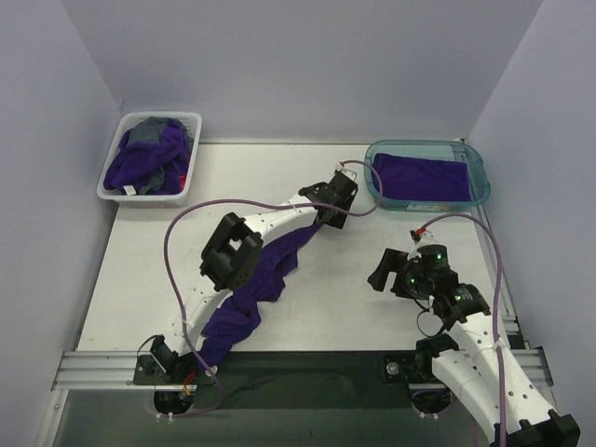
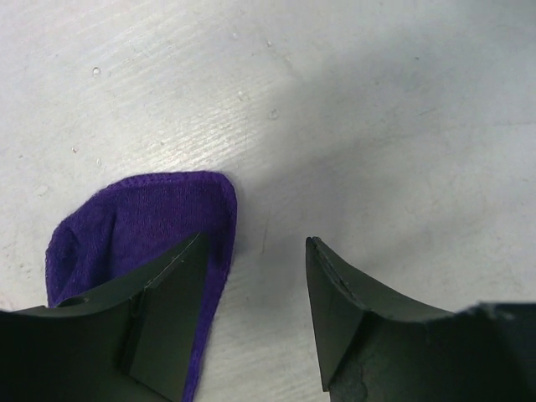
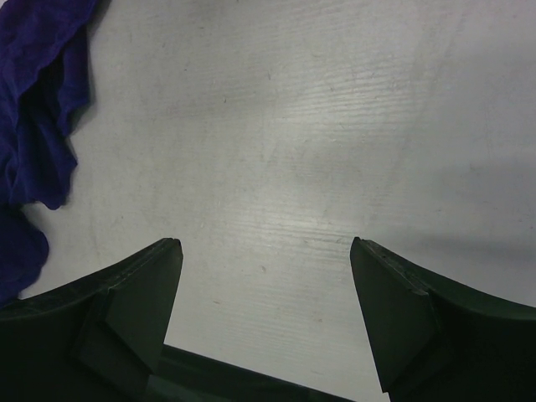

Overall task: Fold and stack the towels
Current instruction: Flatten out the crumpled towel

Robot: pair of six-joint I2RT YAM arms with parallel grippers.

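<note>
Grabbing the corner of the long purple towel looks like the step in hand. To do it well, the left jaws should slide a little to the side so the corner sits right in the gap. Then they should go down to the desk and pinch the cloth, not the desk. The left jaws are apart with nothing between them. The round corner lies just beside one jaw and partly under it, and the gap shows only bare desk. The right jaws are apart too, wide, and they hold nothing. They hang over bare desk with the towel off to one side. I think they should take another corner, so both arms can pull the cloth flat before the fold. The towel is deep purple, soft and fuzzy. It is bunched and twisted into a long lump, and it lies on the desk under the left arm, from near the arm's base out to the middle. Another purple towel lies flat in the blue-green tray at the far right. More towels sit heaped in the white basket at the far left.
</note>
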